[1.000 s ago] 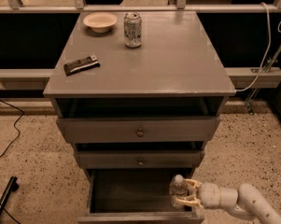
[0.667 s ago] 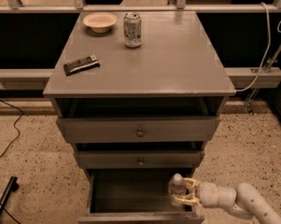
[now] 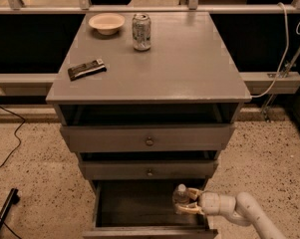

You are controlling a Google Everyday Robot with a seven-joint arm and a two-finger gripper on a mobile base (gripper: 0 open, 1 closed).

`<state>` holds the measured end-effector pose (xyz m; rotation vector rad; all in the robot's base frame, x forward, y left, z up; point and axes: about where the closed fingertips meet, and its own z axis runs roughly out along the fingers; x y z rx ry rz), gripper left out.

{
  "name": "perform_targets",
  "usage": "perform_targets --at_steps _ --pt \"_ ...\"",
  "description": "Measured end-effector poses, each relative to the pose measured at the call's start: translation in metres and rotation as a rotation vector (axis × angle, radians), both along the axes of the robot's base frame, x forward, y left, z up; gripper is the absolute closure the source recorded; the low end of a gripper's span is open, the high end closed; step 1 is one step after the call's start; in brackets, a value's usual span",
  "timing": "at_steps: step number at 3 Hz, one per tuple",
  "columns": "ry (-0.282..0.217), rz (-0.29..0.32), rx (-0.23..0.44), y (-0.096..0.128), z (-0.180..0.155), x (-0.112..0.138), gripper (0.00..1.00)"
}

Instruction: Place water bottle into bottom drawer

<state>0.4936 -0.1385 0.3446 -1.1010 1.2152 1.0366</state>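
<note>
The water bottle (image 3: 180, 197), small and clear with a white cap, is upright inside the open bottom drawer (image 3: 139, 205), at its right side. My gripper (image 3: 188, 201) reaches in from the lower right on a white arm, and its fingers are shut on the bottle's body. The drawer is pulled out, with a dark box interior and its grey front edge (image 3: 149, 232) at the bottom of the view.
Two upper drawers with round knobs (image 3: 149, 142) sit slightly pulled out above. On the cabinet top stand a silver soda can (image 3: 141, 32), a beige bowl (image 3: 106, 23) and a dark snack bar (image 3: 86, 69). A black pole (image 3: 2, 215) and cables lie on the speckled floor at left.
The gripper and bottle have shifted very slightly left inside the bottom drawer; nothing else has moved.
</note>
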Motion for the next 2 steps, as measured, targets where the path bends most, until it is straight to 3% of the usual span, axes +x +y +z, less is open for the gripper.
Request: perform_targets --at_steps 2 --pt "0.04 -0.009 -0.066 0.003 -0.058 0.019 1.0"
